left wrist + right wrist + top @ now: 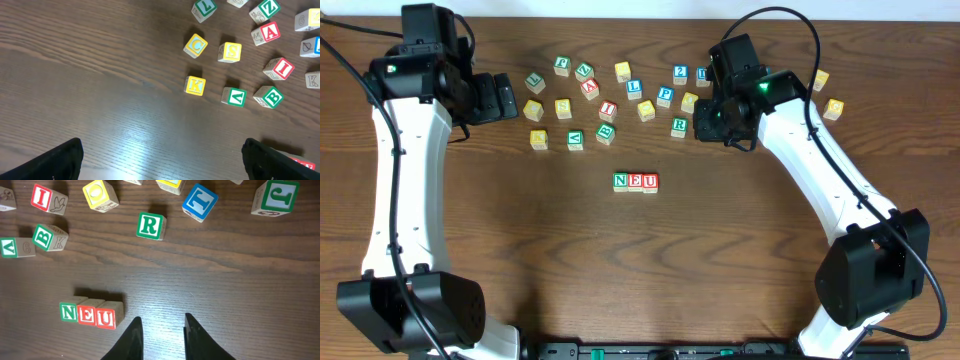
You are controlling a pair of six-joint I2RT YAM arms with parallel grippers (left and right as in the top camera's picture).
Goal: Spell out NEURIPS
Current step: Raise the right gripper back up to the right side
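Note:
Three cubes reading N, E, U [636, 182] stand in a row at the table's middle, also in the right wrist view as the N, E, U row [88, 315]. The green R cube [679, 127] [150, 225] lies just beyond my right gripper [705, 122] [161, 327], whose jaws stand a little apart with nothing between them. The red I cube [608, 110] [280, 68], blue P cube [665, 96] and yellow S cube [563, 107] [230, 51] lie in the scattered group. My left gripper [508, 97] [162, 162] is wide open and holds nothing, left of that group.
Other lettered cubes are scattered across the back: yellow K [195, 85], yellow C [196, 45], green V [234, 96], green B [272, 96], red A [270, 32]. Two yellowish cubes [832, 108] lie at the far right.

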